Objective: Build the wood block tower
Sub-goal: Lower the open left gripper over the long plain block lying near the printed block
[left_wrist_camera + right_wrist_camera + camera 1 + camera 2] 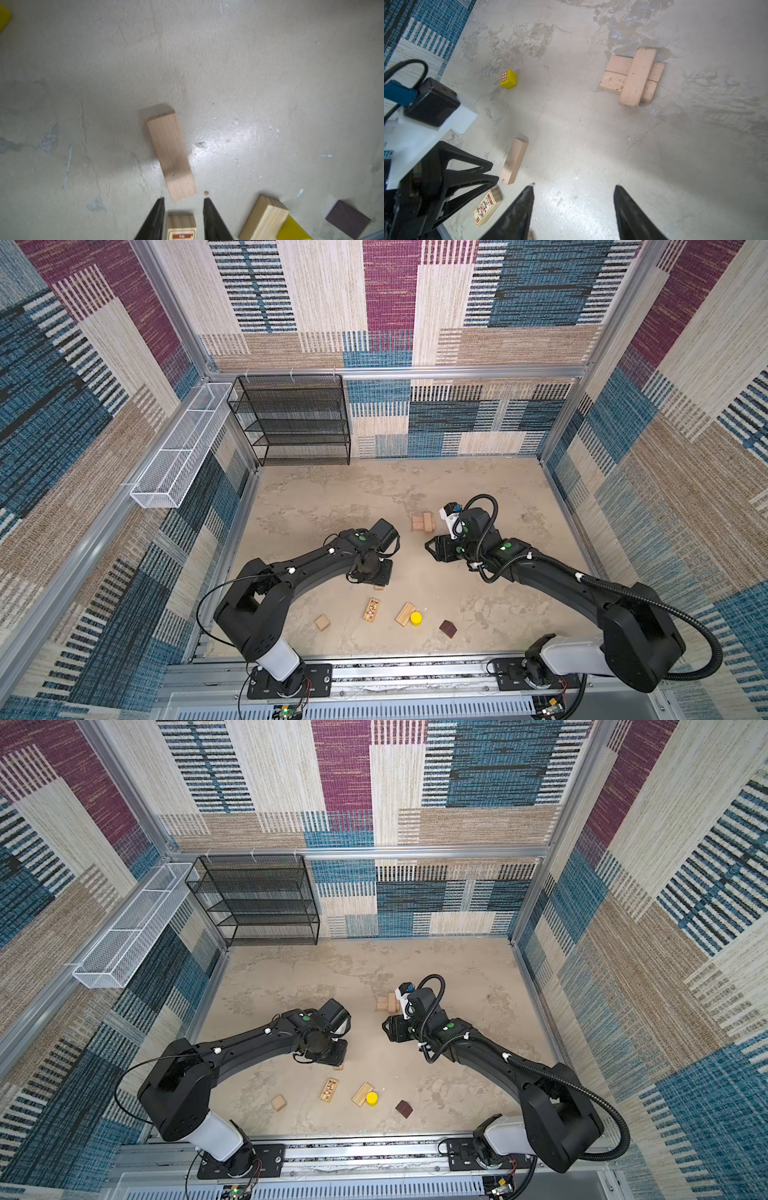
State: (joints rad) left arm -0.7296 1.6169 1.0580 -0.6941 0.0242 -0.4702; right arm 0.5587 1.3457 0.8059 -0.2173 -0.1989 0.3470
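You have 5 loose pieces lying toward the front: a tan wooden cube [279, 1102], a printed pale plank [329, 1090], a striped pale plank [362, 1094] touching a yellow cylinder [372, 1098], and a dark brown house-shaped block [404, 1109]. A low stack of pale planks [384, 1003] sits farther back, partly behind the right arm [424, 1006].

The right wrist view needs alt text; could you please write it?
The open right tool hangs over mottled floor; beyond it sits the started tower, one pale plank across two. A yellow cube, a plain plank and a printed plank lie near the left tool.
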